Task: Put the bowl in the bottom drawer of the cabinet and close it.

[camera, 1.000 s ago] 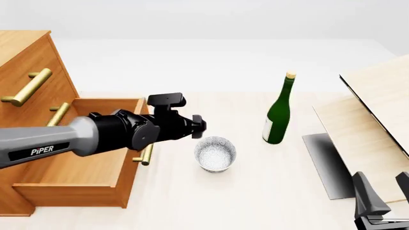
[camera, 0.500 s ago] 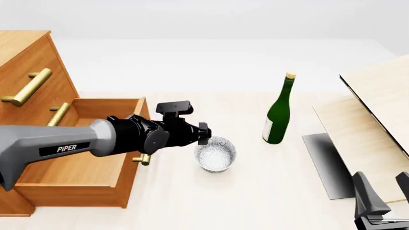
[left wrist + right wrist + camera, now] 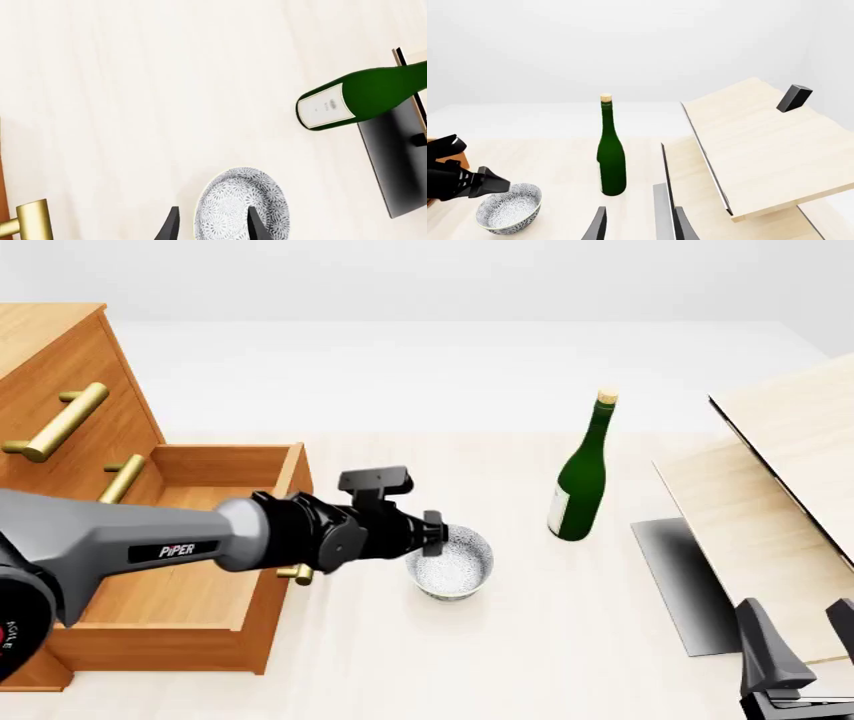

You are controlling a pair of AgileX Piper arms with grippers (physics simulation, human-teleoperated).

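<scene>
The left gripper [image 3: 210, 227] hangs over the speckled bowl [image 3: 450, 561], fingers apart across its near rim, gripping nothing, beside the open bottom drawer [image 3: 160, 585]

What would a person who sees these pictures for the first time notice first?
Probably the left gripper, which hangs over the near-left rim of the speckled bowl at the middle of the table, one finger inside the rim and one outside. Left of it, the bottom drawer of the cabinet stands pulled open. A green bottle stands upright right of the bowl.
</scene>
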